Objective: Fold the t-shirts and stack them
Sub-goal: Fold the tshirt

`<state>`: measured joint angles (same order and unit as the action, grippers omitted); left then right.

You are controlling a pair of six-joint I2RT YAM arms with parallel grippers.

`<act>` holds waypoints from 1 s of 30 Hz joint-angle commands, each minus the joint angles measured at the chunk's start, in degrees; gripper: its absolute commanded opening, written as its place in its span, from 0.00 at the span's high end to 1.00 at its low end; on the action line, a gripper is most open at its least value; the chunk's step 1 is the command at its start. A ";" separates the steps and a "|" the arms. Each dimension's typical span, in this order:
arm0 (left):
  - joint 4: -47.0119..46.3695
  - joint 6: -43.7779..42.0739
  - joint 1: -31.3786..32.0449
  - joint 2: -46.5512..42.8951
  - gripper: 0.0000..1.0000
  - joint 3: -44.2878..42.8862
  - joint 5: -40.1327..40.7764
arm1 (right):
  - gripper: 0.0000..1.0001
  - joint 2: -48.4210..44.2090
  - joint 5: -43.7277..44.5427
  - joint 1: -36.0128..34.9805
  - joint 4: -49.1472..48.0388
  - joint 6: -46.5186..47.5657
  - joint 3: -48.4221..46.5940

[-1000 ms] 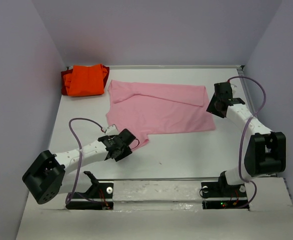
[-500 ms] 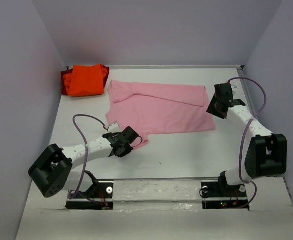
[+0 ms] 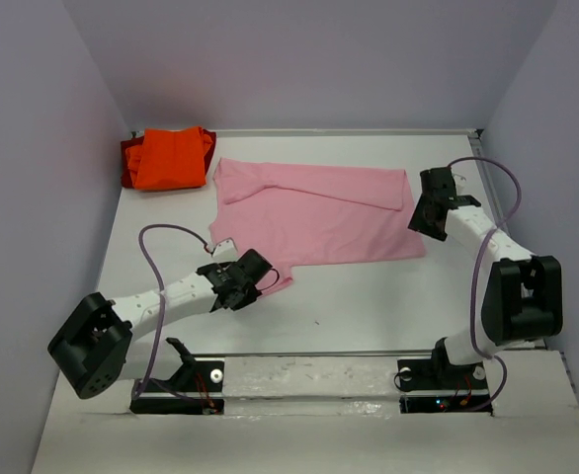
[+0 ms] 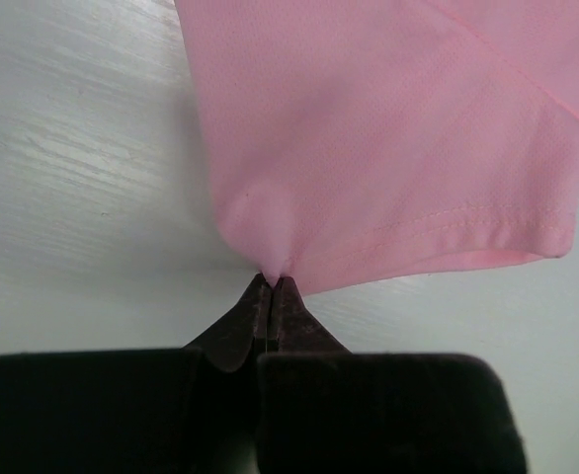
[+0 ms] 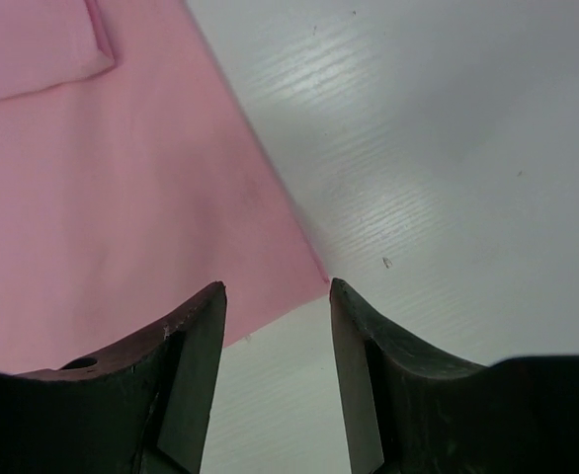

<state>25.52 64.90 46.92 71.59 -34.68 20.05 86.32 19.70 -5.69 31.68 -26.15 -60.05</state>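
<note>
Pink t-shirt [image 3: 314, 212] is lying partly folded across the middle of the white worktop [image 3: 369, 306]. Orange t-shirts [image 3: 171, 158] are sitting folded in a pile at the far left corner of the worktop, near the pink one's far left end. Your left jaws are clenching a pinch of cloth at the pink shirt's near left edge, puckering it into a small peak. Your right jaws are standing parted and released, hovering over the shirt's near right corner and gripping nothing.

Plain lavender-grey walls [image 3: 319, 59] enclose a white table [image 3: 369, 296] under even light.
</note>
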 commanded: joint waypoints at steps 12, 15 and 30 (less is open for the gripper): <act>-0.56 -3.12 0.37 -9.45 1.00 1.98 1.48 | 0.49 4.11 -0.80 -0.11 4.53 -2.85 4.24; -0.64 -3.38 0.28 -9.89 1.00 1.46 1.48 | 0.50 5.25 -1.51 -0.11 4.09 -3.03 5.21; 0.06 -3.82 0.37 -10.24 1.00 -0.30 1.21 | 0.52 7.63 -0.37 -0.11 2.95 -2.50 3.98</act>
<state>25.02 61.73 46.92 62.81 -33.56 19.90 93.47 18.46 -5.69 35.51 -28.34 -54.61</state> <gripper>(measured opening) 0.014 0.484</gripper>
